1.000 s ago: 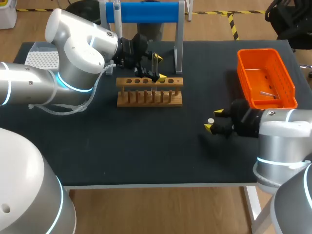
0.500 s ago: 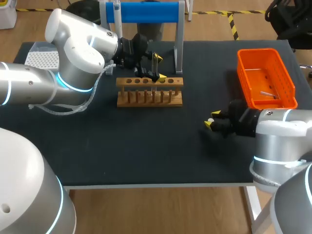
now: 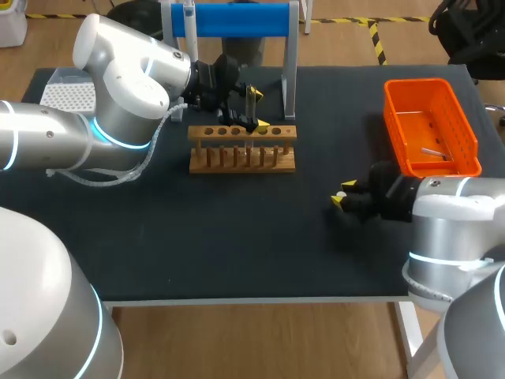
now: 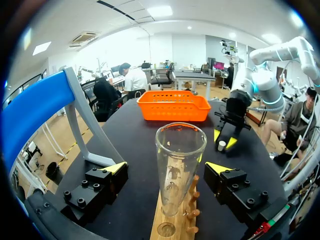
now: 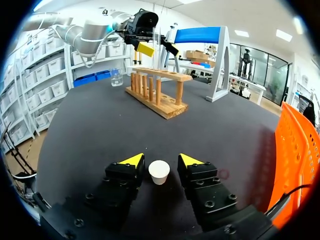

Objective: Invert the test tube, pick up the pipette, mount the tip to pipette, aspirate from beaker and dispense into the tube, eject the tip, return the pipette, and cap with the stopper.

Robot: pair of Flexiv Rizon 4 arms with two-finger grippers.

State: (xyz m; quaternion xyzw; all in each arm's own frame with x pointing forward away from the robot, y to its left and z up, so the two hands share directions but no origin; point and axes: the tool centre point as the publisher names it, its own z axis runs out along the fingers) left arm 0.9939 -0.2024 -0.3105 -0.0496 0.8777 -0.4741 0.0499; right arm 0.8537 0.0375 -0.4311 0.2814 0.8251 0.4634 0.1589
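Black counter (image 3: pixel 237 237) bearing wooden rack (image 3: pixel 242 150); glass test tube (image 4: pixel 177 165) upright there, untouched between parted left end effector (image 4: pixel 166 168); likely fragile, slick, best gripped mid-wall; right end effector (image 5: pixel 161 160) open astride stopper (image 5: pixel 159 171).

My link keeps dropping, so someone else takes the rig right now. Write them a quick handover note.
Left tool: open, around the test tube, which stands mouth-up in the wooden rack.
Right tool: open, astride the stopper on the table, not gripping it.
Done so far, apparently: tube upright, pipette hanging on its stand.
Left: grip the stopper, cap the tube.
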